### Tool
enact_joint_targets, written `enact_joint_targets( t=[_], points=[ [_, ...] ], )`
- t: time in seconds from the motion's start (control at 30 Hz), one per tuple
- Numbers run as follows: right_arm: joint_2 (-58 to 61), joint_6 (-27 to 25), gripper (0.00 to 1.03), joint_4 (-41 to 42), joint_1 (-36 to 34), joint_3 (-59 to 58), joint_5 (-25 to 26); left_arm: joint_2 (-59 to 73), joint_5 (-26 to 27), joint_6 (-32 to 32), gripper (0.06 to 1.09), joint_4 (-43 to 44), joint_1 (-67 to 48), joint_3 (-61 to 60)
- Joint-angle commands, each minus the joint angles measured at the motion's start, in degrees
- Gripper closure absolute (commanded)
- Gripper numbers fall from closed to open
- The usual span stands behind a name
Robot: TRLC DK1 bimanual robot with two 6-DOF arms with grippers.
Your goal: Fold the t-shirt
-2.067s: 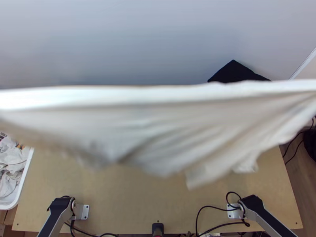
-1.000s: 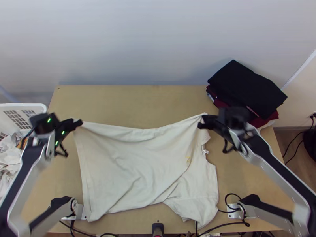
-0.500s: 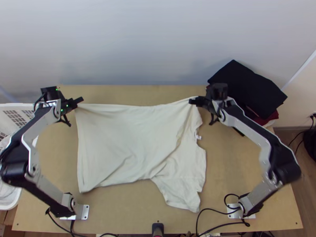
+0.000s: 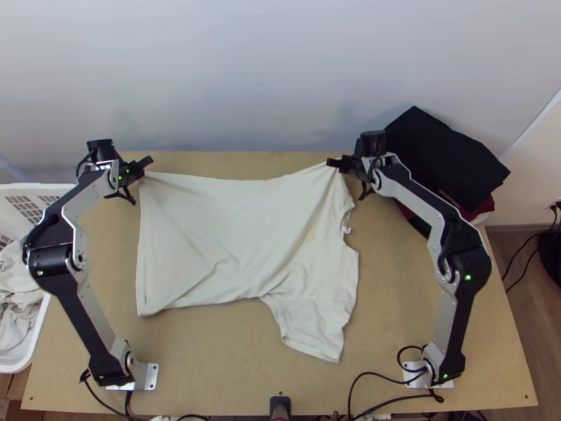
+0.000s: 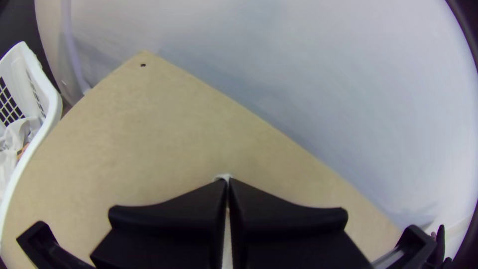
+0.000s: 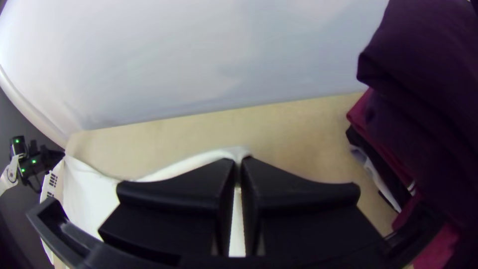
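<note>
Spreading the t-shirt (image 4: 210, 217) seemed to be the step in hand, ahead of further folding.
The cream cloth lay across the wooden table (image 4: 224, 365), its far edge drawn between two clenched grippers: the left gripper (image 5: 228, 183) pinched the corner toward the laundry basket (image 4: 42, 188), the right gripper (image 6: 240, 162) a gathered bit near the dark folded stack (image 4: 442, 154). A sleeve (image 4: 312, 333) pointed toward the near edge, and soft creases crossed the body. The next move likely called for setting that far edge down evenly, then letting go without dragging it askew.
</note>
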Motion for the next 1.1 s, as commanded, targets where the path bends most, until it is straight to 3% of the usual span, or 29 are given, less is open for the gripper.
enact_joint_targets(
  t=[0.0,0.03,0.07,0.13,0.17,0.23,0.3,0.4,0.5,0.77,0.93,1.07],
  points=[
    [2.04,1.93,0.97,-0.53,-0.41,4.38,-0.20,2.42,0.01,-4.38,0.86,-1.25,-0.02,4.68],
    [2.04,2.28,0.84,-0.79,-0.41,4.91,-0.20,2.68,0.10,-5.09,0.65,-2.39,-0.02,5.73],
    [2.04,3.25,0.67,-2.02,-0.32,5.44,-0.20,2.85,0.10,-5.17,0.53,-4.33,-0.02,6.88],
    [2.04,5.18,0.35,-5.80,-0.23,7.11,-0.11,2.77,0.01,-5.17,0.40,-6.96,-0.19,8.81],
    [2.13,5.18,0.27,-8.52,0.03,8.60,-0.11,2.33,0.01,-5.09,0.35,-7.49,-0.19,8.90],
    [2.30,4.83,0.12,-14.94,0.21,11.15,-0.29,0.75,0.01,-5.00,0.33,-7.75,-0.19,8.46],
    [2.21,5.00,0.10,-18.54,0.12,12.82,-4.16,-0.40,0.01,-4.65,0.09,-7.93,0.25,8.28],
    [-0.60,5.00,0.04,-22.41,-0.23,12.38,-8.81,-2.51,0.01,-4.47,0.10,-9.78,1.04,8.28],
    [-4.64,5.00,0.04,-24.43,0.12,10.80,-10.22,-6.02,1.24,-4.38,0.10,-11.89,1.74,7.67],
    [-17.56,5.71,0.04,-40.96,0.38,5.00,-10.75,-19.91,4.67,-2.63,0.10,-12.94,2.27,1.87],
    [-26.53,4.56,0.06,-45.53,-1.55,-9.50,-11.36,-27.20,5.72,-1.66,0.10,-15.49,2.36,-2.09],
    [-35.58,4.65,0.05,-48.87,-1.81,-22.42,-14.88,-33.18,5.72,0.10,0.10,-15.49,2.27,-6.92]
  ],
)
